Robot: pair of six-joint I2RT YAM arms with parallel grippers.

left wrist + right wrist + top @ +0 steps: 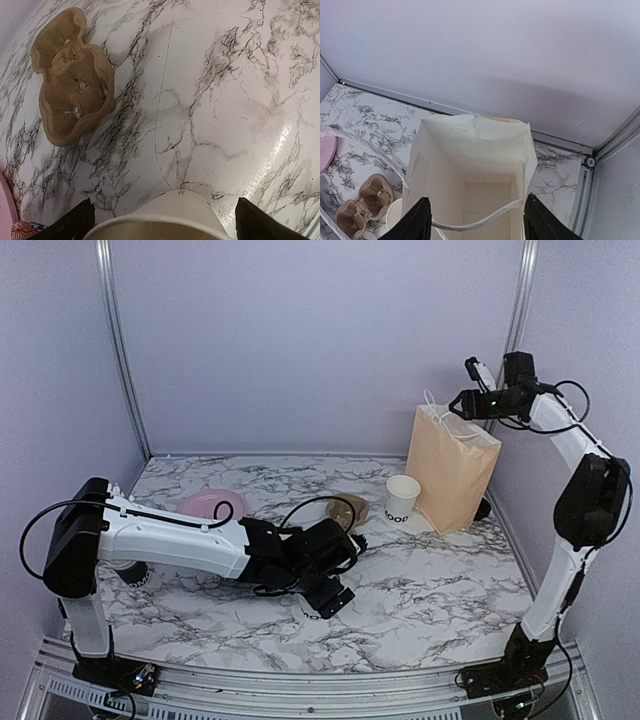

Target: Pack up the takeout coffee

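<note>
The first cup [172, 207], white paper and open-topped, sits between the fingers of the left gripper [328, 592] near the middle of the marble table [430, 600]. In the left wrist view only its rim, its pale inside and a strip of tapered wall show. The two black fingers [75, 222] stand spread wide on either side of the rim, released rather than clenched, and whether the pads brush the paper cannot be told. The second cup [404, 498], also white with black lettering low on its side, stands upright farther back, just beside the left face of the brown paper bag [450, 470]. The bag stands upright and open at the back right of the table. The right gripper [479, 220] hangs above its mouth with the fingers apart and nothing between them, the bag's white handle [505, 210] looping below. A brown pulp tray [352, 508] lies left of the second cup, and a pink plate [212, 505] lies farther left.
</note>
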